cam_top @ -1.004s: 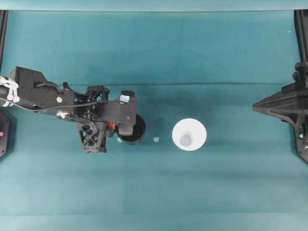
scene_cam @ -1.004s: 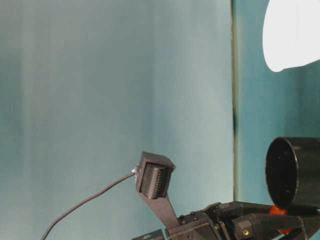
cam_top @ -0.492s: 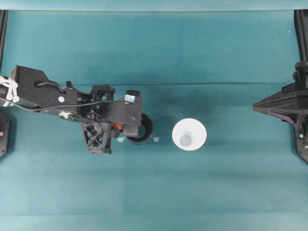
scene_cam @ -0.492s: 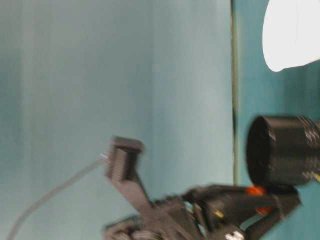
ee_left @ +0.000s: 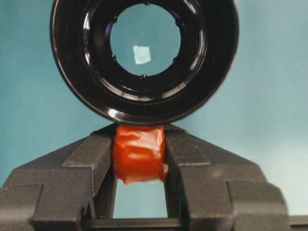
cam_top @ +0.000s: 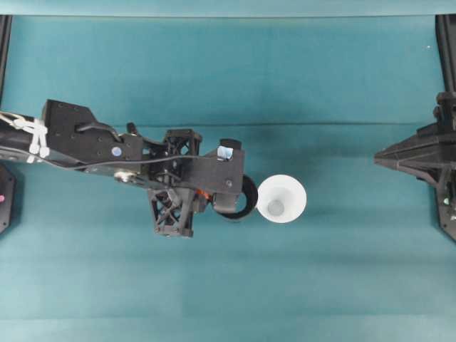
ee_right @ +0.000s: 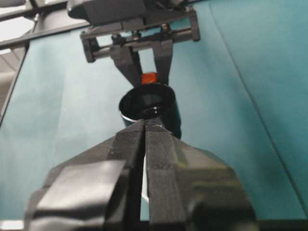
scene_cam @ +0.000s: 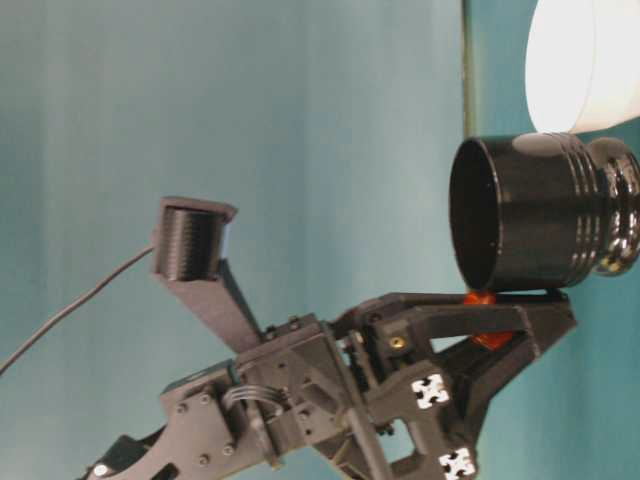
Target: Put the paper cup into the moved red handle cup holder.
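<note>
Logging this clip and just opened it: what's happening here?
The left end effector is clamped on the red handle of the black cup holder, carrying it off the table and close beside the white paper cup, which stands on the teal table. The right end effector is shut, holding nothing, parked at the table's right edge. The cup is not yet in the holder.
</note>
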